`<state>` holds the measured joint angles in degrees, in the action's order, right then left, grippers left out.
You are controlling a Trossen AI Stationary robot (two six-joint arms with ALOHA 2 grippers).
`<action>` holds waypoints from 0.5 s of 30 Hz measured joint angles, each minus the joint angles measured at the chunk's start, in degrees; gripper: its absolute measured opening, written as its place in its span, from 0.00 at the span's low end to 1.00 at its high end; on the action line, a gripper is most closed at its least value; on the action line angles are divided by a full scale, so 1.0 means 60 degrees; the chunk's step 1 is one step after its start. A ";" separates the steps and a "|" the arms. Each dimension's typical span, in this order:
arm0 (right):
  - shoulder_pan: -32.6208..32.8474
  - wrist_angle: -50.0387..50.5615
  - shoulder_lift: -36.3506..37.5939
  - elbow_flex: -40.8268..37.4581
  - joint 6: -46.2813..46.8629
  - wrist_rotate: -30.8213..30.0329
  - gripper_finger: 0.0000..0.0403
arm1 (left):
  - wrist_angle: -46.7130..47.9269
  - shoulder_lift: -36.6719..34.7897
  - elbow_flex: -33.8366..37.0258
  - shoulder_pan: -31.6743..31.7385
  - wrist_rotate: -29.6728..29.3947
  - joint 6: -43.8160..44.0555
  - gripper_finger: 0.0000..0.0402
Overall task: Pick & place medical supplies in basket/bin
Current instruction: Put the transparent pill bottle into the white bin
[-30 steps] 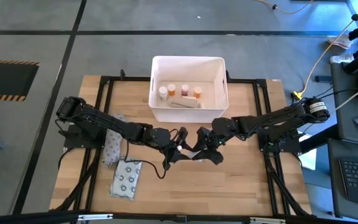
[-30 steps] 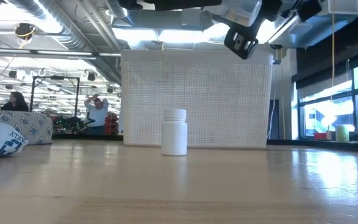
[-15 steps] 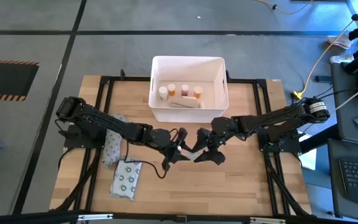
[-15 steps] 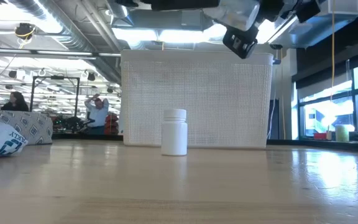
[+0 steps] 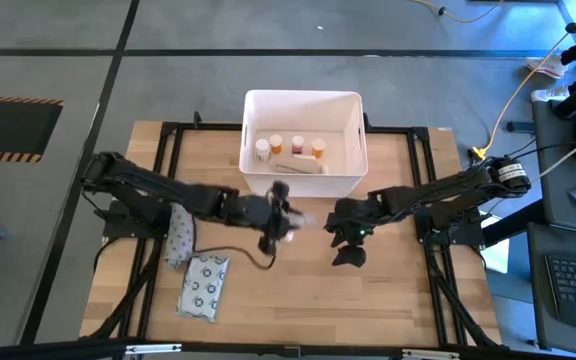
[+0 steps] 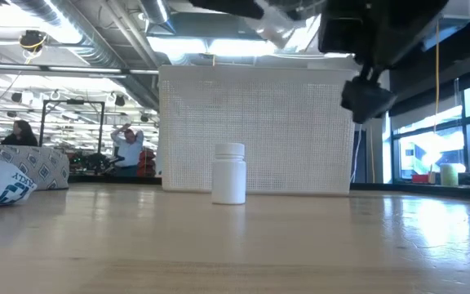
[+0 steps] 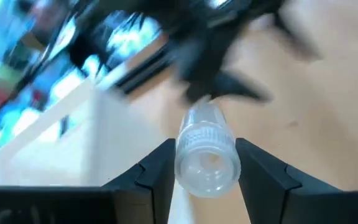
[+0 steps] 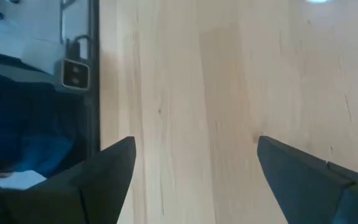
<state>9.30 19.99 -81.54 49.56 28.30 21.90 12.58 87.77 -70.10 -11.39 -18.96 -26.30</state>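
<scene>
The left gripper (image 7: 205,171) pinches a clear tube (image 7: 206,152) just in front of the white tub (image 5: 305,140), while the right gripper (image 8: 194,171), fingers spread and empty, hangs over bare table (image 5: 398,290) nearby.

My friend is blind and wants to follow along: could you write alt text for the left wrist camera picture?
A small clear tube with a ribbed end is clamped between the two dark jaws of the left gripper, seen end-on above a pale wooden table. Beyond it lie the blurred wall of a white bin and the dark shape of the other arm.
</scene>
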 joint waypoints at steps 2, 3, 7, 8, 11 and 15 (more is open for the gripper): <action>0.0140 0.0065 0.0067 0.0000 -0.0023 -0.0184 0.84 | 0.1214 -0.0003 -0.0825 0.0371 -0.0173 0.0354 0.36; 0.0205 0.0064 0.0122 0.0000 -0.0029 -0.0273 0.84 | 0.1804 -0.0001 -0.1221 0.0600 -0.0042 0.0499 0.36; 0.0538 0.0127 0.0326 0.0000 0.0010 -0.0672 0.84 | 0.3396 -0.0001 -0.2721 0.1631 0.0690 0.0921 0.36; 0.0655 0.0144 0.0380 0.0002 0.0090 -0.0752 0.84 | 0.3722 -0.0001 -0.3047 0.1952 0.0795 0.1057 0.36; 0.1077 0.0335 0.0488 -0.0036 0.0469 -0.0986 0.84 | 0.4424 0.0018 -0.3830 0.3057 0.1418 0.1654 0.36; 0.1583 0.0459 0.0503 -0.0069 0.0535 -0.1677 0.84 | 0.5004 0.0274 -0.4296 0.4618 0.2455 0.2572 0.36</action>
<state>18.80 22.74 -78.52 49.15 31.51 11.84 42.61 89.42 -95.87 16.31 -4.22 -10.87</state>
